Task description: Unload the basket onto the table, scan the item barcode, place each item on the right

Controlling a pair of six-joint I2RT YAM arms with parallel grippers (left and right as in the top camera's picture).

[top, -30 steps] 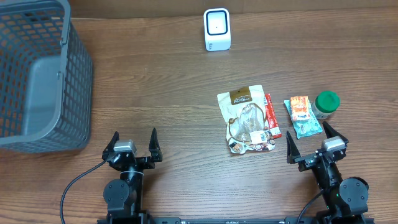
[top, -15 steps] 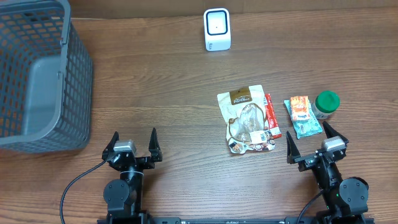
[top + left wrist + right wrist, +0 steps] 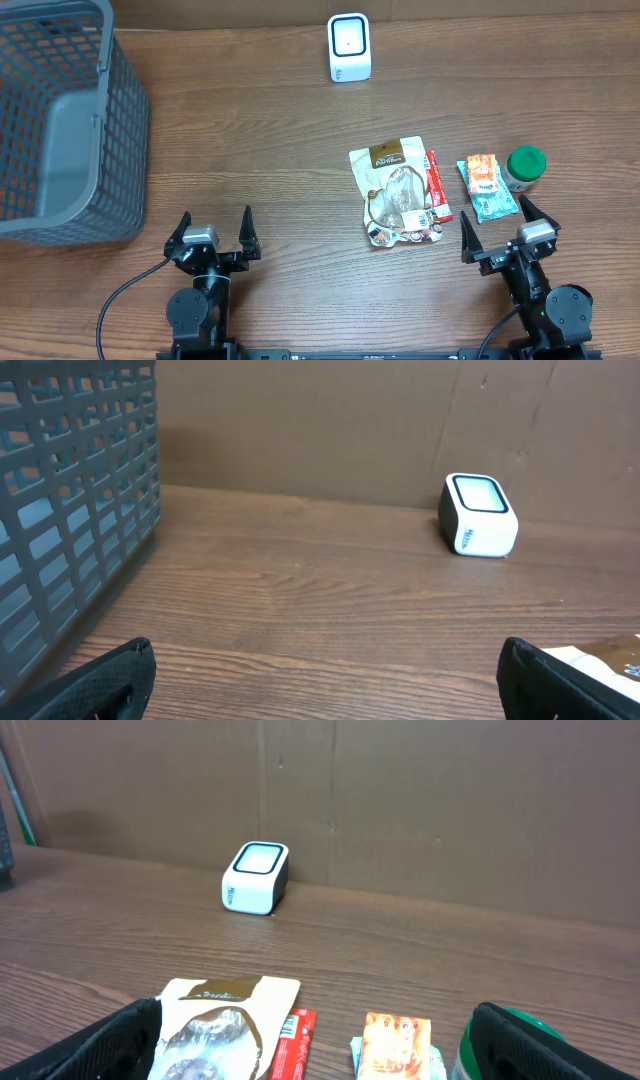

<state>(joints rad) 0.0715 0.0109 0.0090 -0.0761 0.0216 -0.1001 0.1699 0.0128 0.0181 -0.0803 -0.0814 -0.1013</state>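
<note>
The white barcode scanner stands upright at the back of the table and also shows in both wrist views. A clear-windowed snack pouch, a thin red packet, an orange-and-teal packet and a green-lidded jar lie at the right. My right gripper is open just in front of them, touching none. In its wrist view the pouch and the orange packet lie ahead of the gripper. My left gripper is open over bare wood.
A large grey mesh basket fills the far left; its wall is close to the left gripper. A brown board wall stands behind the scanner. Bare wood lies between the basket and the packets.
</note>
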